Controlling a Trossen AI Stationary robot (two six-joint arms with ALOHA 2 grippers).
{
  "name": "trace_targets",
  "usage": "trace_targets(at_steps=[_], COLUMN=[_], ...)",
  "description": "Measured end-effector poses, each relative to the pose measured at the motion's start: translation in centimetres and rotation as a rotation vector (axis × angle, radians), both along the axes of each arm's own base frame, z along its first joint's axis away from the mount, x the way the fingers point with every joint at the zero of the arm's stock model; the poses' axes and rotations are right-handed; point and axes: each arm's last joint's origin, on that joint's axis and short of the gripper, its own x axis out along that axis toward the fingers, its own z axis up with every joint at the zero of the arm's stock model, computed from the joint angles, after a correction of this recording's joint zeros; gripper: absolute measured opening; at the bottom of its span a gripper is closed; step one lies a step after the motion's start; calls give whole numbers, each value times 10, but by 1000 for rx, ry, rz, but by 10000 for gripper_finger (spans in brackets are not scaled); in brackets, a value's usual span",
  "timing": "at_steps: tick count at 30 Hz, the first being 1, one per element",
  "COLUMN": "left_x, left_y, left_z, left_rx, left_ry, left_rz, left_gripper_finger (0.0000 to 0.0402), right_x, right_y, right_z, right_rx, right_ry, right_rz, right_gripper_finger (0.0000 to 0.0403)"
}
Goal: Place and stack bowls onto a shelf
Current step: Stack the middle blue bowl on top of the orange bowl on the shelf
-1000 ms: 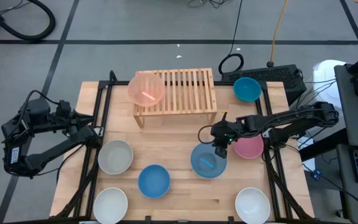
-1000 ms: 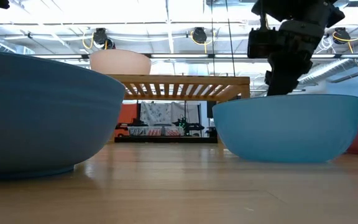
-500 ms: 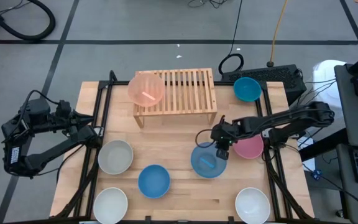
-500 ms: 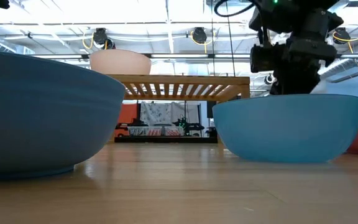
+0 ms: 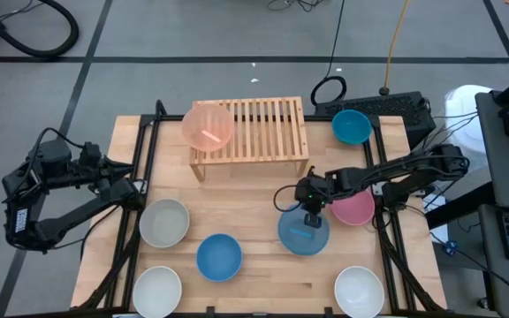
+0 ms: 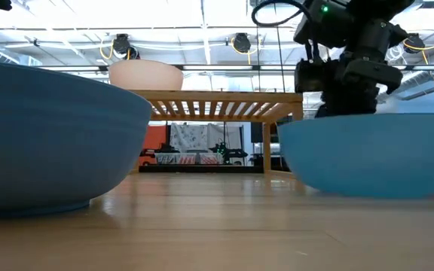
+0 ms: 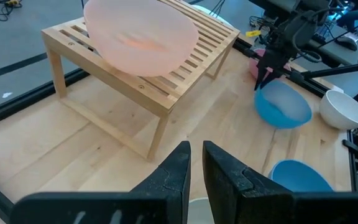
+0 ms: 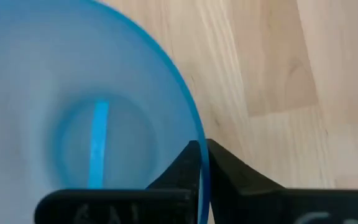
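Note:
My right gripper (image 5: pixel 311 214) is shut on the far rim of a light blue bowl (image 5: pixel 304 233) in the middle right of the table, in front of the wooden slatted shelf (image 5: pixel 272 132). The low view shows this bowl (image 6: pixel 368 154) large, with the gripper above its rim. A pale orange-pink bowl (image 5: pixel 208 124) stands on the shelf's left end. My left gripper (image 7: pixel 196 168) waits slightly open at the table's left edge (image 5: pixel 132 189). My right gripper pinches the blue bowl's rim (image 8: pixel 194 134) on its far side, one finger inside the bowl and one outside. The fingers come from above, pointing down. The bowl stays upright; whether its base is clear of the table, I cannot tell.
A pink bowl (image 5: pixel 357 209) lies right beside my right arm. A teal bowl (image 5: pixel 352 126) is at the far right, a grey-beige bowl (image 5: pixel 164 222) and a blue bowl (image 5: pixel 218 256) to the left, and white bowls at the near left (image 5: pixel 157 290) and near right (image 5: pixel 359 291).
My right gripper has moved down and closed on the light blue bowl's rim. The bowl has shifted toward the table's near edge and a little right, upright, and stands closer in the low view.

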Motion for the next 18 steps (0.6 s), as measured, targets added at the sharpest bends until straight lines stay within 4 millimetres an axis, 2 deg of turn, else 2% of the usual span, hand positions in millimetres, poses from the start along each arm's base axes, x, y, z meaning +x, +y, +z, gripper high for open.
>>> trace_targets(at_steps=[3,6,10,13,18], left_x=[0,0,0,0,0], left_y=[0,0,0,0,0], left_z=[0,0,0,0,0], left_rx=[0,0,1,2,7], left_ry=[0,0,0,1,3], left_rz=[0,0,0,0,-3], left_gripper_finger=[47,47,47,47,47], right_x=[3,6,16,23,26], right_y=[0,0,-1,-2,-16], right_z=[6,23,63,100,161], right_rx=[11,9,-55,-129,-183], right_ry=[-58,-109,-148,-172,-240], right_rz=[-16,-21,2,40,-48], right_gripper_finger=[3,2,1,1,1])
